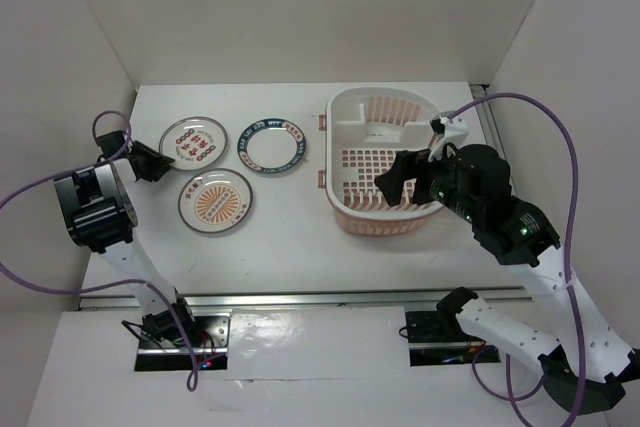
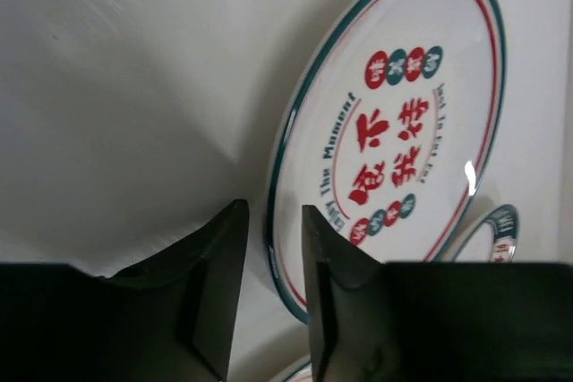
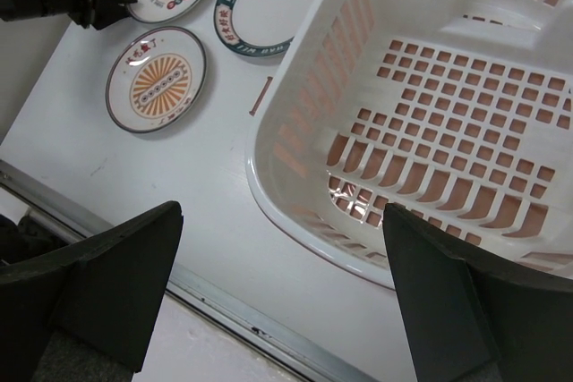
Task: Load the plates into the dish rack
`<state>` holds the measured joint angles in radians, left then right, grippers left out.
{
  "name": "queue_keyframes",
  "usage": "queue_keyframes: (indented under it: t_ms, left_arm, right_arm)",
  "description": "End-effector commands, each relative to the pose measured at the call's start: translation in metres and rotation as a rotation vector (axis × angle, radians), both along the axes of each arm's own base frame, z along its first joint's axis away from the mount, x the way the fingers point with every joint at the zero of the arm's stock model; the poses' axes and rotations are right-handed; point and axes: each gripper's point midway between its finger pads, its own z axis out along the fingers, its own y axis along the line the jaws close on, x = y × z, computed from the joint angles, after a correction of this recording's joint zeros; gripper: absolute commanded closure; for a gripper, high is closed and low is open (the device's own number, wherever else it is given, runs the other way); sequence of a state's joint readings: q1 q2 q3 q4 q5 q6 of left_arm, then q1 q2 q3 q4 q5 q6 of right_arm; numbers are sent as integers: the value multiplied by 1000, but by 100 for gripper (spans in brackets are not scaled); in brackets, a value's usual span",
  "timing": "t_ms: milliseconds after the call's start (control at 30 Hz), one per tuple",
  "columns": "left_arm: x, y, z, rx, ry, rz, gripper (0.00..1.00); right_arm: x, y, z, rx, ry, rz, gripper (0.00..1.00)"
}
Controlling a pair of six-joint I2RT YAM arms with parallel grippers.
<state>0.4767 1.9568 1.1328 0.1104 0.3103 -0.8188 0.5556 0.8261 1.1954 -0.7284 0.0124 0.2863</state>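
Three plates lie flat at the table's left: the red-marked one [image 1: 194, 141], the blue-green rimmed one [image 1: 272, 145] and the orange sunburst one [image 1: 214, 199]. The white dish rack [image 1: 380, 94] with a peach grid base stands at the right and holds no plates. My left gripper [image 1: 160, 160] is low at the red-marked plate's left edge. In the left wrist view the left gripper [image 2: 273, 206] has a narrow gap, and its jaws straddle the red-marked plate's [image 2: 403, 131] rim without closing on it. My right gripper [image 3: 283, 210] is wide open and empty above the rack.
White walls enclose the table on the left, back and right. A metal rail [image 1: 350, 297] runs along the front edge. Purple cables [image 1: 560, 137] loop off both arms. The right arm's wrist hangs over the rack's front right.
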Motion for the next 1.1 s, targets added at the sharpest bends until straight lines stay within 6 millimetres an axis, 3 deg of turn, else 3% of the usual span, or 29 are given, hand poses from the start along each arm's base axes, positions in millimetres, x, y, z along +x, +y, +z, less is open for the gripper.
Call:
queue_keyframes:
  t_ms: [0,100,167,233,333,367,433,500,567,600,633,700,733,767,800,867,900,933,1000,1033,1067]
  left_arm:
    - [6,9,-7,18,12,11,59]
    - [7,10,-14,11,39,4,81]
    - [7,11,-18,12,52,10,87]
    - [5,10,-18,5,66,10,100]
    - [11,19,-8,22,50,11,100]
    - [15,18,4,22,22,-1,100]
    - [19,19,27,19,-32,-18,100]
    - [28,12,78,30,-194,-74,100]
    - [28,4,114,25,-273,-102,100]
    - [29,1,135,34,-323,-117,100]
    - [23,-6,168,64,-394,-140,100]
    - [13,-15,195,70,-436,-154,100]
    - [2,-22,223,96,-495,-163,100]
    - [1,-23,220,91,-488,-162,100]
    - [-6,-44,249,110,-549,-215,100]
    - [-16,-71,267,123,-557,-282,100]
    - [-24,-88,287,154,-586,-324,100]
    - [-27,-115,295,178,-594,-387,100]
    - [-41,-145,309,190,-631,-445,100]
    - [-53,-169,322,196,-671,-487,100]
    - [-59,-179,325,203,-684,-513,100]
  right_arm:
    - [6,5,7,24,-43,14,0]
    - [6,5,7,24,-43,14,0]
    - [7,4,7,21,-45,4,0]
    - [5,3,9,26,-54,4,0]
    - [6,1,-1,9,-33,-6,0]
    - [7,1,1,14,-40,-6,0]
    - [10,4,-13,10,-18,-9,0]
    - [16,14,-16,31,-31,22,0]
    - [19,26,-29,37,-8,68,0]
    - [22,36,-20,78,-28,99,0]
    - [23,41,-24,90,-20,113,0]
    - [29,49,-20,113,-30,130,0]
    - [30,59,-11,140,-62,169,0]
    - [31,62,-5,155,-85,181,0]
    - [38,67,-8,137,-98,198,0]
    - [44,77,17,139,-188,252,0]
    - [50,79,24,147,-211,243,0]
    - [62,84,33,150,-253,237,0]
    - [72,90,59,179,-314,237,0]
    - [85,97,50,158,-291,239,0]
    - [88,106,59,176,-313,275,0]
